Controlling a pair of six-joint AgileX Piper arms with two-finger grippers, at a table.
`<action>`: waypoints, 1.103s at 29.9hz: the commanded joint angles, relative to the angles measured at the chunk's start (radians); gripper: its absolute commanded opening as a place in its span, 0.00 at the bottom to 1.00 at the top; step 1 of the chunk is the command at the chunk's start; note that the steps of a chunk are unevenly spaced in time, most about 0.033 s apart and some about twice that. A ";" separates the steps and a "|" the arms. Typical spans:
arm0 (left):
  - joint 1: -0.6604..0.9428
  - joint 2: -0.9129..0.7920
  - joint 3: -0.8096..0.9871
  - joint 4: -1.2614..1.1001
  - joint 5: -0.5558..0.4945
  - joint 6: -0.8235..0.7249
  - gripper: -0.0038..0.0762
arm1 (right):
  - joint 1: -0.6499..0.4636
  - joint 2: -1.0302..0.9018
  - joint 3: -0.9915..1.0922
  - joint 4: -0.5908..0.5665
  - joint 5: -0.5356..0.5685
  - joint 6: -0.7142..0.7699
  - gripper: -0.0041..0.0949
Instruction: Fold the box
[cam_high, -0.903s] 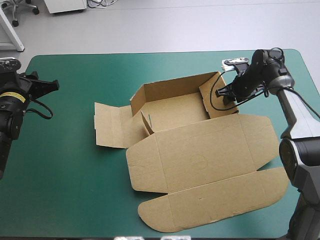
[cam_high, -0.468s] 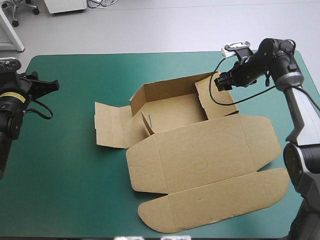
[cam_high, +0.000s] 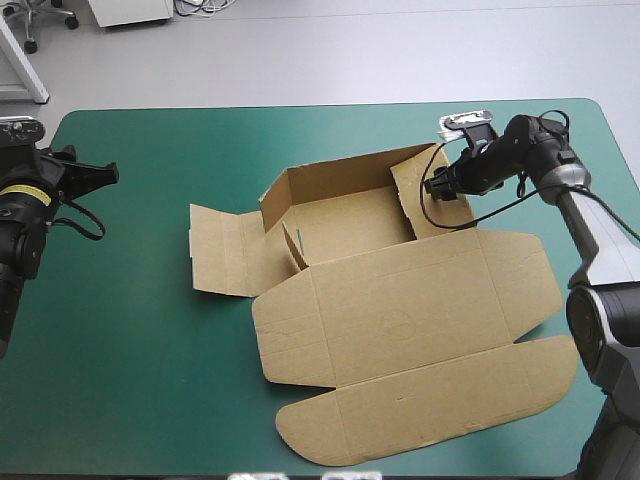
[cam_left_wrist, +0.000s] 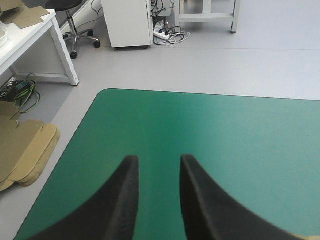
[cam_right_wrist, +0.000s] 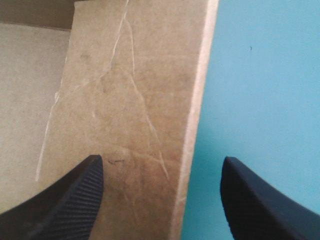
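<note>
The brown box (cam_high: 400, 310) lies in the middle of the table as a part-formed tray, with its far wall up and its lid flat toward the near edge. Its left flaps (cam_high: 225, 250) lie flat. My right gripper (cam_high: 440, 188) is open at the tray's right wall (cam_high: 425, 200). In the right wrist view the right gripper (cam_right_wrist: 161, 162) straddles that wall's (cam_right_wrist: 130, 90) edge, with one finger over the board and the other over the teal-green cover (cam_right_wrist: 260, 75). My left gripper (cam_high: 105, 172) hangs part shut at the table's left edge, far from the box. Only bare cover lies ahead of the left gripper (cam_left_wrist: 156, 159).
A stack of more brown board (cam_left_wrist: 20, 150) lies on the floor beyond the table's corner in the left wrist view. The teal-green cover (cam_high: 130, 380) is bare to the left of the box and along the far edge.
My right gripper rose from the tray's right wall toward the far edge, then came back down to it. The wall now leans a little inward. The left arm has not moved.
</note>
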 joint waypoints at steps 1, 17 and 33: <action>-0.006 -0.021 -0.028 0.011 -0.068 0.008 0.31 | 0.001 -0.047 -0.019 0.019 -0.067 -0.013 0.68; -0.006 -0.021 -0.028 0.003 -0.062 0.008 0.31 | 0.001 0.009 -0.019 0.025 -0.029 -0.005 0.21; -0.006 -0.021 -0.028 -0.008 -0.055 0.008 0.31 | 0.001 0.007 -0.038 0.029 -0.076 0.055 0.04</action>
